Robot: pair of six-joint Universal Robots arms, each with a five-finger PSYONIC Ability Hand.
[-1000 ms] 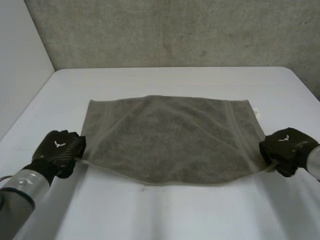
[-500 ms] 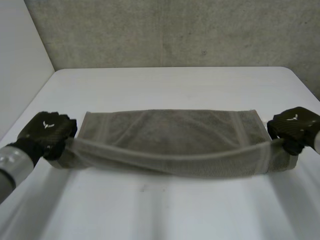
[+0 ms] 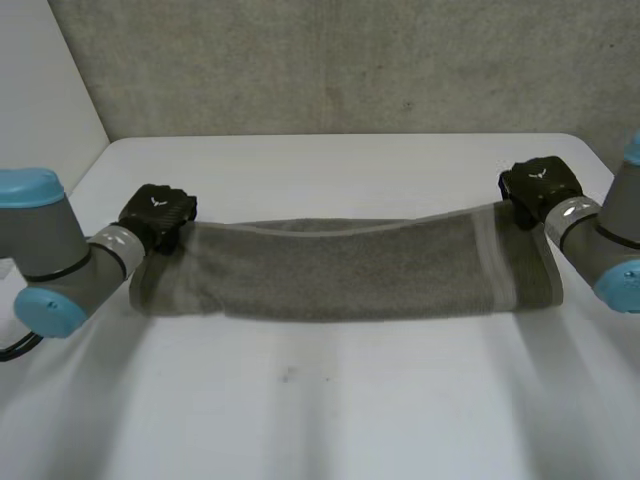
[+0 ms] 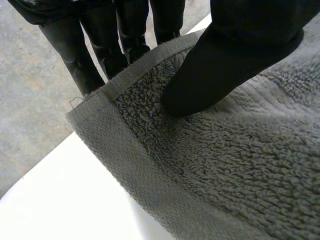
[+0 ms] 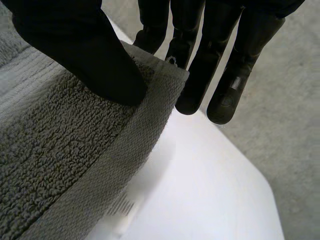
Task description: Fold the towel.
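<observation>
Got a grey towel [image 3: 350, 270] lying as one long strip across the middle of the white table [image 3: 330, 410] — looks doubled over, long edges running side to side. Over at the far left corner, left hand [image 3: 157, 215] clamped on the cloth; from its wrist camera, thumb [image 4: 225, 65] pressed down on the fluffy top just inside the hem, fingers [image 4: 107, 35] straight on the other side of the edge, so pinching that corner between them. Same deal with the right hand [image 3: 538, 188] — still moving, at the far right corner, thumb [image 5: 85, 60] on top right beside the hem, fingers [image 5: 252, 55] poking out past the edge underneath, nipping the towel there. Left arm [image 3: 50, 250] and right arm [image 3: 600, 240] coming in from either side, grey with light-blue caps; rough concrete wall [image 3: 350, 60] behind the table.
</observation>
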